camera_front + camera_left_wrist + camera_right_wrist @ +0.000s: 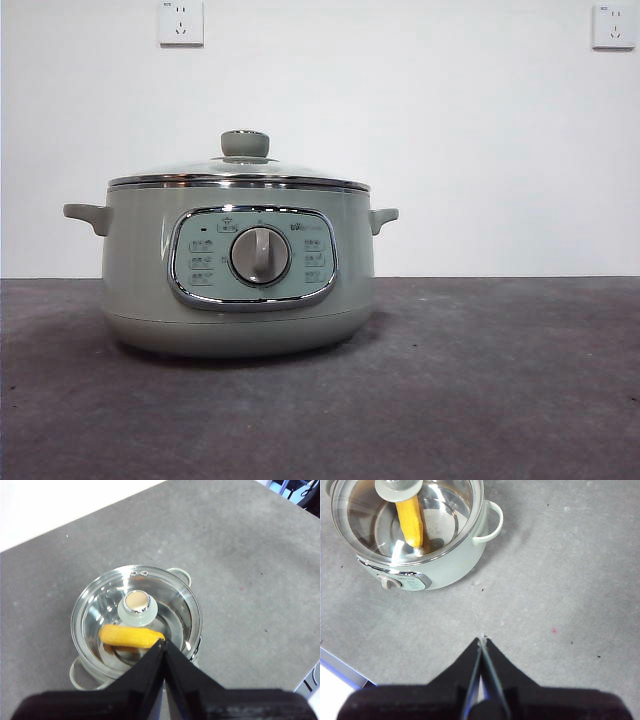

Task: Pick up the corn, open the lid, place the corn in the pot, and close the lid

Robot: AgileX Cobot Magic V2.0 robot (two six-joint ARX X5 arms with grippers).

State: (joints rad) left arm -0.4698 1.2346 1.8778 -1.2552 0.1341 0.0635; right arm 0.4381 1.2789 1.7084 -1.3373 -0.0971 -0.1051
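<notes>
The corn (131, 636) lies inside the pot (238, 300), visible through the glass of the lid (240, 172). The lid is seated on the pot's rim, knob up. Judged from this state, all 4 steps are complete: corn picked up, lid opened, corn placed, lid closed. Nothing appears left to do.

The left gripper (163, 646) is above the pot, jaws pressed together and empty. The right gripper (482, 641) is over the bare table (560, 580), apart from the pot, jaws likewise closed with nothing between them.

The control panel (252, 258) carries small button legends and a mark near its upper right; all are too small to read. 2 wall sockets (181, 22) show no legible writing.
</notes>
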